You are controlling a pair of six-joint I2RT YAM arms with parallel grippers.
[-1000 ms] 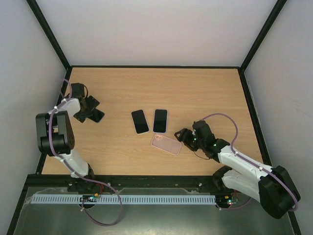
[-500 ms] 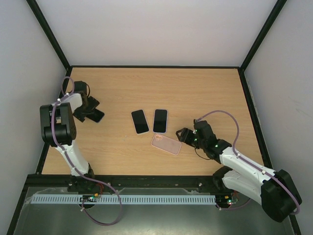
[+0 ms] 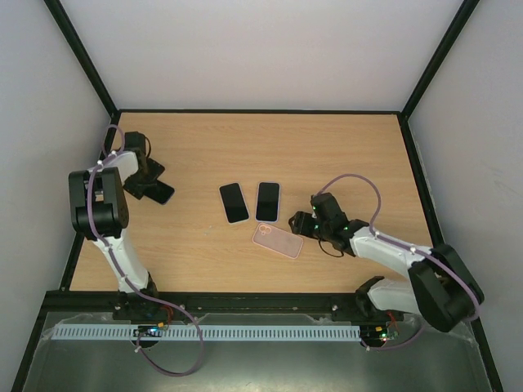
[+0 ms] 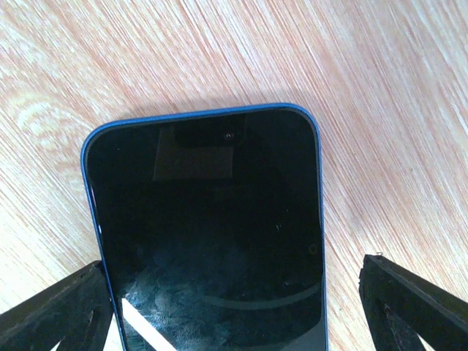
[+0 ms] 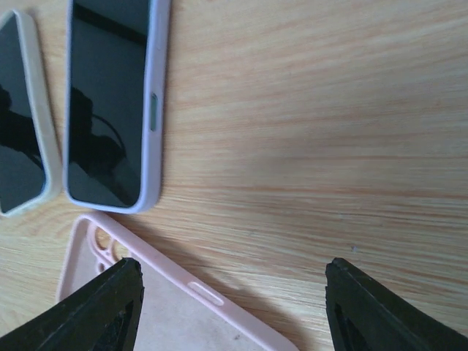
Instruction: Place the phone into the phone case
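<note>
Right arm had swung its forearm inward since a second earlier, bringing the right gripper (image 3: 301, 220) up to the far-right corner of the pink case (image 3: 278, 240). Left arm had shifted slightly inward.

- Left gripper (image 4: 230, 267): jaws wide, straddling the blue-edged phone (image 4: 208, 234), which lay flat, screen up, near the left edge and well apart from the case. Left finger just beside the phone's edge; bare wood between the right finger and the other edge.
- Right gripper (image 5: 234, 274): jaws wide, holding nothing, low over bare wood with the case corner (image 5: 146, 307) between them.
- Case lay empty and flat, just near of the lilac-cased phone (image 5: 110, 102) and the cream-cased phone (image 5: 18, 124).
- Open wood on the far and right sides.
</note>
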